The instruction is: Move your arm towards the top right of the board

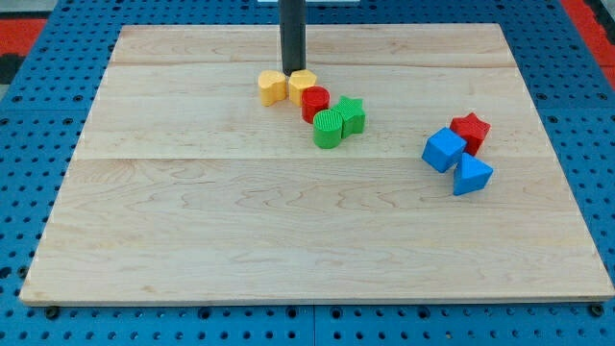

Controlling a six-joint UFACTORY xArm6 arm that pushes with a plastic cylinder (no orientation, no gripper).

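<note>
Clawless as the arm was, I had only my tip [292,70], the lower end of a straight dark rod, so nothing stood apart, together or clamped. It came down from the view's top edge near the middle and touched the pale wooden surface [240,240] at its upper part.

Just below my tip sat a yellow-orange heart-shaped block [273,87] and, touching it on the view's right, a yellow-orange angular block [303,82]; my tip stood at the gap between them, at their top edges. A red cylinder block [315,103] followed down to the right, then a green star block [351,114] and a green ribbed cylinder block [329,129].

Well apart, toward the view's right, a red star block [471,131], a blue cube [444,150] and a blue triangular block [471,175] clustered together.
</note>
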